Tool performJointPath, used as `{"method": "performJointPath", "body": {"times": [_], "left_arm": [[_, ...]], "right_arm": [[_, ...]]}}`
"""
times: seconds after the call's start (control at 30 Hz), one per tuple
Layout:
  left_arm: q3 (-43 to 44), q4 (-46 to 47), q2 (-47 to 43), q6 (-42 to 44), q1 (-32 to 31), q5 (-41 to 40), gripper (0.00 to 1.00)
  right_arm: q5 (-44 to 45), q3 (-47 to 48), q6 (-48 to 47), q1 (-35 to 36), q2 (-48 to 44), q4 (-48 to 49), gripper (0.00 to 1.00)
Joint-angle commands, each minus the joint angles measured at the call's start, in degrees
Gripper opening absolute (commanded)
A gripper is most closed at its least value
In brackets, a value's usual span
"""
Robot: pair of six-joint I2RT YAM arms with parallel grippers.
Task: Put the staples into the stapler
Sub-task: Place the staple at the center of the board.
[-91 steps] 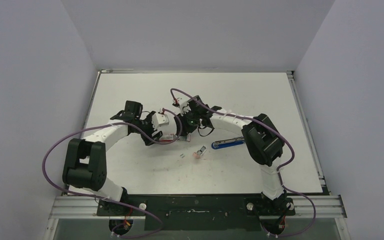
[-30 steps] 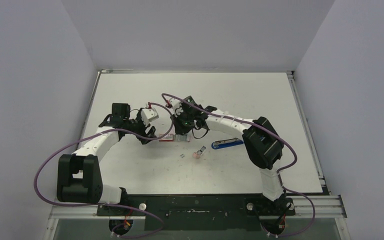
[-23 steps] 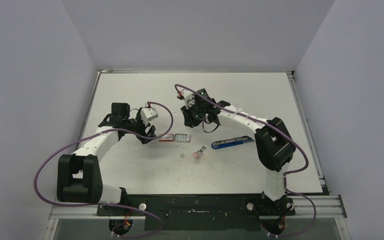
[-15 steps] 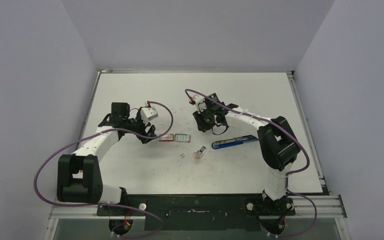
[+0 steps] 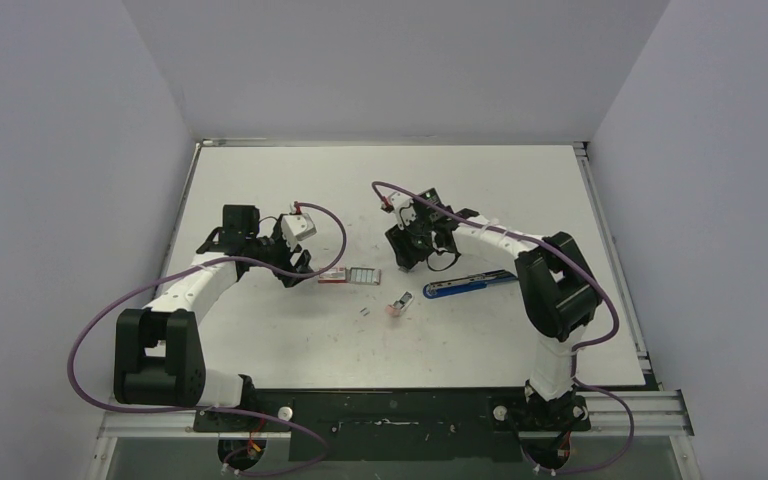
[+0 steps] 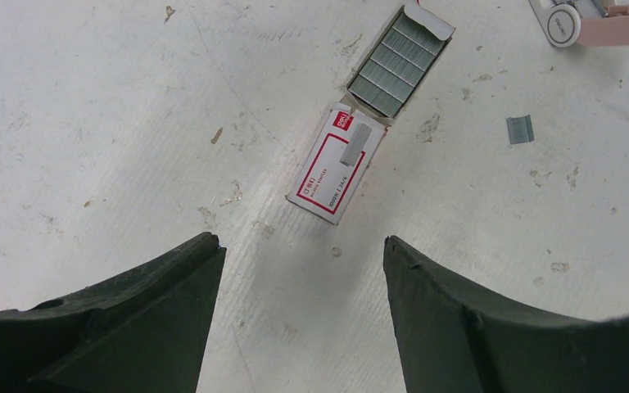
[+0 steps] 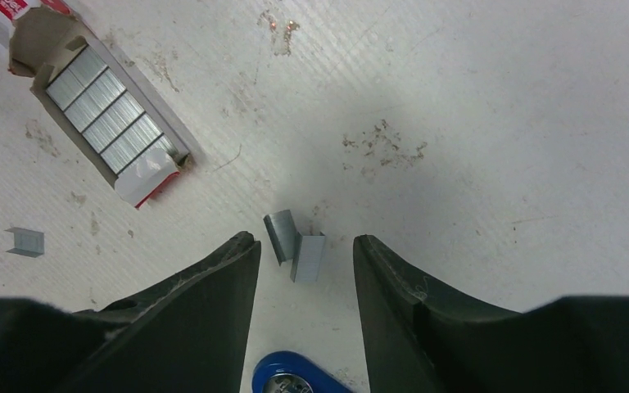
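Two short silvery staples strips point(image 7: 295, 246) lie on the table between the fingers of my right gripper point(image 7: 305, 242), which is open and touches neither piece. The blue stapler point(image 5: 457, 288) lies just right of this gripper point(image 5: 406, 262); its rounded blue end point(image 7: 295, 378) shows under the fingers. The staples tray point(image 7: 106, 110) is slid out of its red-and-white box point(image 6: 336, 168) and holds several strips point(image 6: 393, 61). My left gripper point(image 6: 299, 246) hangs open just short of the box, holding nothing.
A small pink block point(image 5: 397, 305) with a white round piece point(image 6: 561, 24) lies near the stapler. One loose staple bit point(image 6: 520, 129) sits beside the tray. The table surface is stained white board; grey walls close in on three sides.
My right gripper lifted from the staples tray, swung right toward the stapler, came down and opened, leaving two staple pieces on the table. The left arm drew back to the left and rose a little.
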Motion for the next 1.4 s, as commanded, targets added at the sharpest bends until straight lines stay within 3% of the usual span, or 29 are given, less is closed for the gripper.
{"method": "performJointPath", "body": {"times": [0.0, 0.17, 0.4, 1.37], "left_arm": [[1.8, 2.2, -0.7, -0.4, 0.3, 1.9, 0.7], [1.5, 2.3, -0.6, -0.3, 0.3, 1.8, 0.69], [1.5, 2.4, -0.5, -0.5, 0.3, 1.7, 0.7], [1.4, 2.3, -0.6, -0.6, 0.3, 1.6, 0.7]], "right_arm": [[-0.9, -1.1, -2.3, -1.8, -2.8, 1.7, 0.45], [-5.7, -1.0, -3.1, -4.0, -2.1, 0.3, 0.38], [-10.0, -0.6, -2.2, -5.0, -0.2, -0.3, 0.38], [-9.9, -3.3, -1.4, -4.5, 2.7, 1.2, 0.36]]}}
